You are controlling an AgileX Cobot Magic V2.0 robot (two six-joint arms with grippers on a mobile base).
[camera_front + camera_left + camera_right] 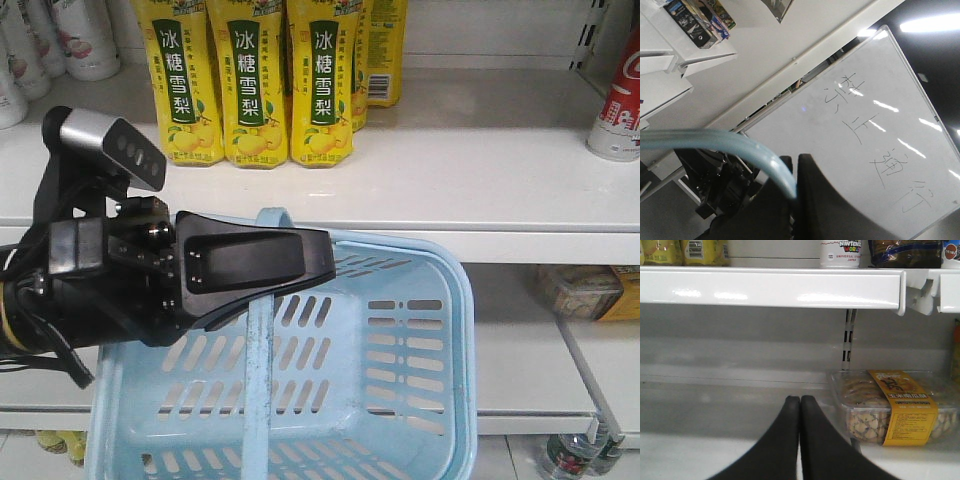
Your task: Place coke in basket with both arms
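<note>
A red Coke can stands on the white shelf at the far right. The light blue basket hangs in front of the shelf, with nothing visible inside it. My left gripper is shut on the basket's handle. In the left wrist view the handle curves into the closed left gripper. My right gripper is shut and empty. It points under a shelf edge into the lower shelf, and is out of the front view.
Several yellow pear-drink bottles stand on the shelf at the back left. A clear snack box with a yellow label lies on the lower shelf, right of my right gripper; it also shows in the front view. A whiteboard fills the right part of the left wrist view.
</note>
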